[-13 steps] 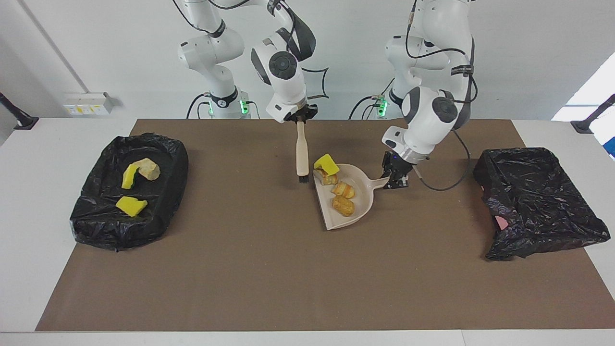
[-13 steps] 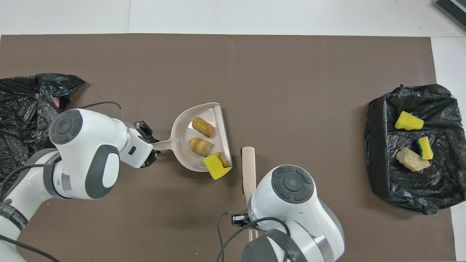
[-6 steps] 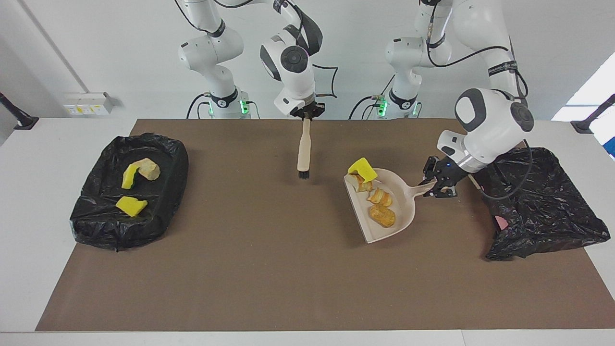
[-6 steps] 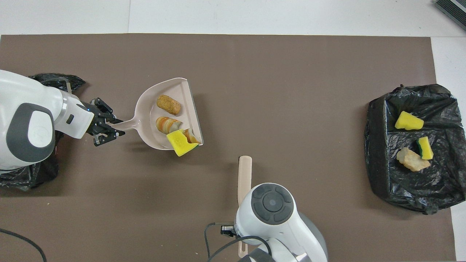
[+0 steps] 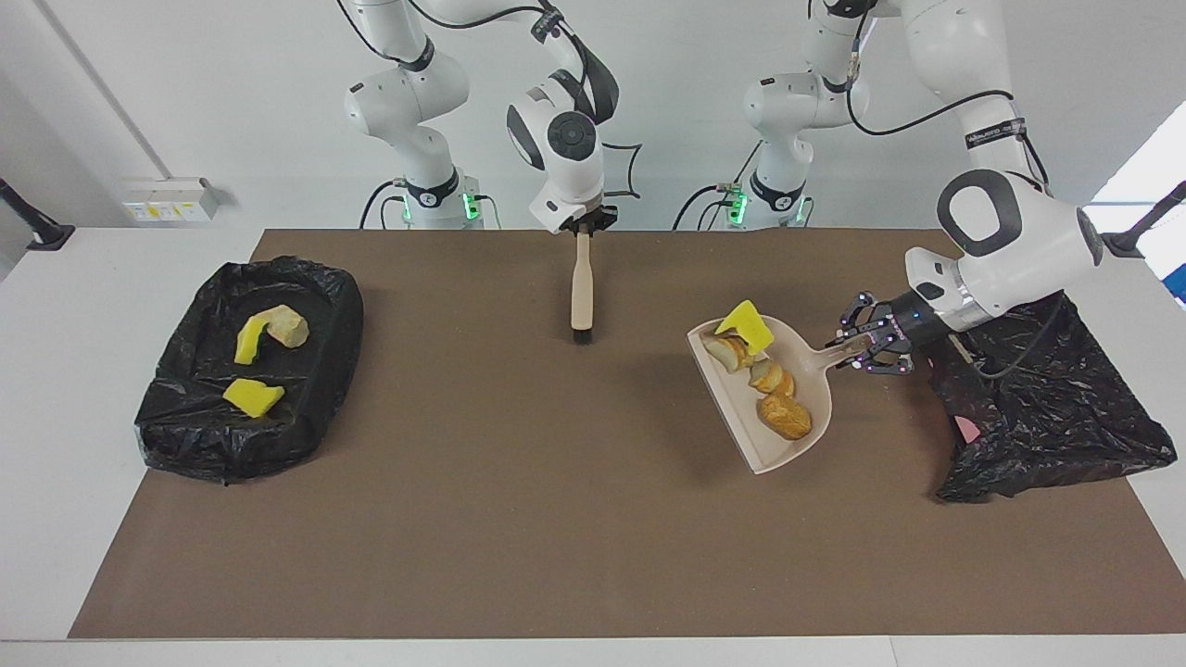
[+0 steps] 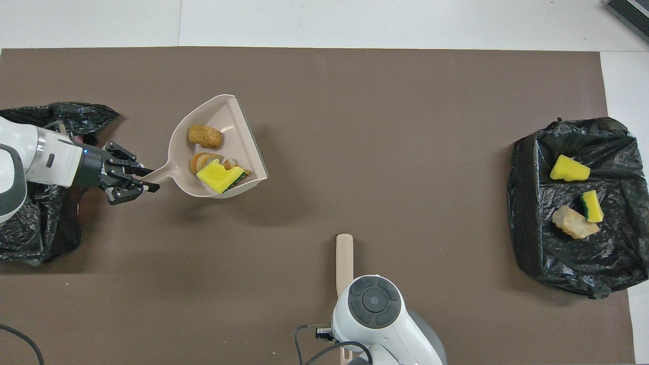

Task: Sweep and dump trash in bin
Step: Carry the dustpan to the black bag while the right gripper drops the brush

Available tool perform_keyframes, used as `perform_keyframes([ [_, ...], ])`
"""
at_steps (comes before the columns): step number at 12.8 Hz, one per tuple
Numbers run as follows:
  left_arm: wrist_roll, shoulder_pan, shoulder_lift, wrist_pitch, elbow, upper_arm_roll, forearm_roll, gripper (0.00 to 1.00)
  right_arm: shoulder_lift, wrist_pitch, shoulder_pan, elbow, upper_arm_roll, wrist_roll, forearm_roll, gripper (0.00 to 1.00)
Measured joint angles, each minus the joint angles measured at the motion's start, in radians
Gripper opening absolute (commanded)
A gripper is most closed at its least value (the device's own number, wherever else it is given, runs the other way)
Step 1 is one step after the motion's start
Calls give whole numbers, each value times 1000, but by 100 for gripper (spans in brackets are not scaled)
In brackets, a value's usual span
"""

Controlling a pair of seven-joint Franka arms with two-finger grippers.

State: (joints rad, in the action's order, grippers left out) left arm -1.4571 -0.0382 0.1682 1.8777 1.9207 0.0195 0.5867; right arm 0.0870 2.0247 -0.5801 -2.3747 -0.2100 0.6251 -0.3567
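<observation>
My left gripper (image 5: 869,346) (image 6: 136,178) is shut on the handle of the beige dustpan (image 5: 762,443) (image 6: 226,108). It holds the pan tilted in the air over the brown mat, beside the black-bagged bin (image 5: 1047,408) (image 6: 30,238) at the left arm's end. In the pan lies trash: a yellow sponge chunk (image 5: 747,324) (image 6: 219,177) and orange-brown bread-like pieces (image 5: 785,417) (image 6: 205,136). My right gripper (image 5: 581,228) is shut on the handle of the beige brush (image 5: 582,296) (image 6: 345,257), which it holds roughly level over the mat's edge nearest the robots.
A second black-bagged bin (image 5: 306,408) (image 6: 527,213) stands at the right arm's end. It holds two yellow sponge chunks (image 5: 252,396) (image 6: 569,169) and a pale beige lump (image 5: 287,326) (image 6: 573,223). The brown mat (image 5: 519,519) covers most of the table.
My left arm has lifted the loaded dustpan and carried it toward the bin at its end. The sponge slid further into the pan. My right arm drew the brush back toward the robots.
</observation>
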Motion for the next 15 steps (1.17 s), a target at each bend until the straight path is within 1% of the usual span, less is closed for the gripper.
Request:
perform_keyframes([
  [2, 16, -4, 0, -4, 0, -1, 12, 0, 0, 9, -4, -8, 0, 0, 0, 75],
  [3, 17, -6, 0, -4, -1, -1, 12, 0, 0, 14, -4, -8, 0, 0, 0, 91],
  [4, 17, -6, 0, -4, -4, -1, 8, 0, 0, 22, -4, -6, 0, 0, 1, 100],
  [6, 17, -6, -1, -4, -26, -2, -26, 0, -6, 36, -3, 14, 1, -1, 23, 100],
  [8, 19, -7, -1, -4, -68, -1, -103, 0, -12, 37, 13, 54, 8, -1, 68, 100],
  [10, 21, -15, -2, -23, -127, 3, -183, 0, -12, 36, 75, 108, 11, -3, 134, 100],
  [13, -1, -86, -1, -65, -201, 6, -283, 0, -13, 35, 170, 184, 14, -12, 187, 100],
  [15, -117, -161, 5, -78, -234, 8, -360, 0, -13, 34, 215, 214, 16, -15, 197, 100],
])
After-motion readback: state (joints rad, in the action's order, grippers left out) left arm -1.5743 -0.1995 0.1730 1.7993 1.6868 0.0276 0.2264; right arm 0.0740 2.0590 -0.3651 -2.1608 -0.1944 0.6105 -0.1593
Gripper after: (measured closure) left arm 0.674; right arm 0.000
